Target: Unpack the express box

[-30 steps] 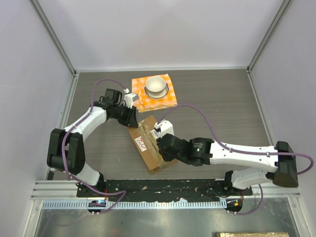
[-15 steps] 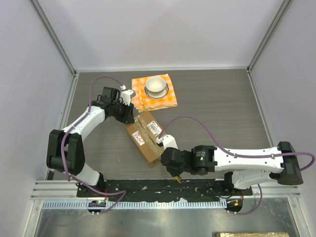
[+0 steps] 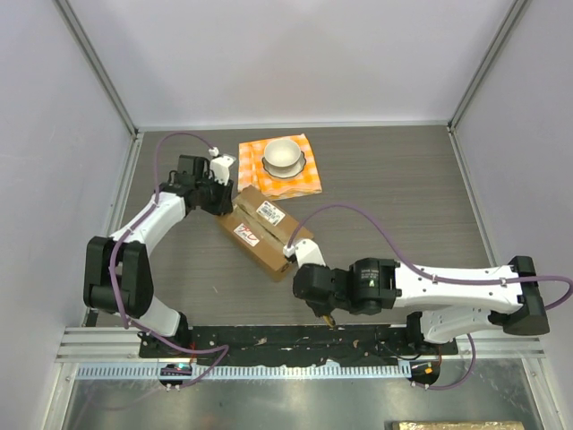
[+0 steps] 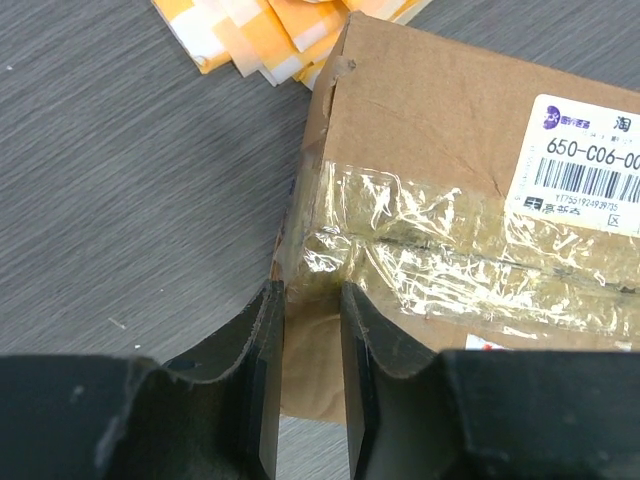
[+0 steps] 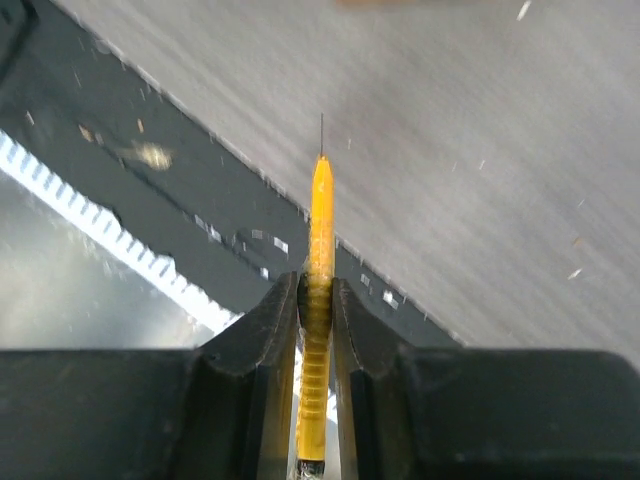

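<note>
The express box (image 3: 265, 236) is a brown taped carton lying askew mid-table, with a white shipping label (image 3: 269, 213) and a white red-marked sticker (image 3: 246, 235) on top. My left gripper (image 3: 226, 199) is shut on the box's far-left end. In the left wrist view its fingers (image 4: 262, 330) straddle the cardboard edge below the glossy tape (image 4: 420, 250). My right gripper (image 3: 324, 312) is off the box by the near edge, shut on a yellow knife-like tool (image 5: 320, 220). The tool's thin tip points away from the black rail.
An orange checked cloth (image 3: 303, 179) with a white bowl (image 3: 283, 154) on it lies just behind the box; the cloth's corner shows in the left wrist view (image 4: 270, 30). A black rail (image 3: 269, 339) runs along the near edge. Walls close the left, right and back.
The left gripper has pulled and turned the box toward the far left. The right gripper has come off the box toward the near edge with the yellow tool.
</note>
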Controlling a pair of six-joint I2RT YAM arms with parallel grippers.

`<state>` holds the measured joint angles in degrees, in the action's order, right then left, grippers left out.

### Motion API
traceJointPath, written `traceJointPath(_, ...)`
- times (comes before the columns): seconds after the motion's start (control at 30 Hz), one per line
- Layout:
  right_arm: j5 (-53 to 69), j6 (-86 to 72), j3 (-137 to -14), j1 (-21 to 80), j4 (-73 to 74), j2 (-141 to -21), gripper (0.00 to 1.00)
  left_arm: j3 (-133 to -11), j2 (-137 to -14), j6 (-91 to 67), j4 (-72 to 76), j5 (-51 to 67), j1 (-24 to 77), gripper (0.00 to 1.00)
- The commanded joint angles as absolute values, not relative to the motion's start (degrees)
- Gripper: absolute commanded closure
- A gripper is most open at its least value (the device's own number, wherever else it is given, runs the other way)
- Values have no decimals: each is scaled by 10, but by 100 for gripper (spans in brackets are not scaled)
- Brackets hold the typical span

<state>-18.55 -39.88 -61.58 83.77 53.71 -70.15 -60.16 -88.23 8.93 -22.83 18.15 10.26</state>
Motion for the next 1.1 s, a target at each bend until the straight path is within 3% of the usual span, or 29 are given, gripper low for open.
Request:
traceJointPath(0.0,-237,-298,-702,764,519,-723,99,-583,-890,141,-322,225,98,100)
traceJointPath(0.13,-209,-227,-712,683,457,-740,99,-602,-896,173,-407,275,97,100)
traceJointPath(0.2,-196,-201,-712,656,427,-756,99,-600,-885,182,-426,276,97,93)
traceJointPath(0.33,-175,-179,-693,610,365,-787,99,-595,-842,189,-473,280,97,66)
traceJointPath(0.47,-164,-190,-665,592,317,-803,99,-613,-779,187,-506,279,97,33)
traceJointPath(0.63,-199,-202,-634,585,269,-814,99,-679,-710,219,-561,322,98,10)
traceJointPath(0.67,-214,-206,-629,584,266,-814,99,-691,-694,229,-570,335,99,1)
traceJointPath(0.87,-263,-247,-585,566,254,-767,99,-747,-650,377,-641,287,226,0)
traceJointPath(1.07,-273,-314,-548,548,265,-714,99,-649,-625,467,-490,181,410,0)
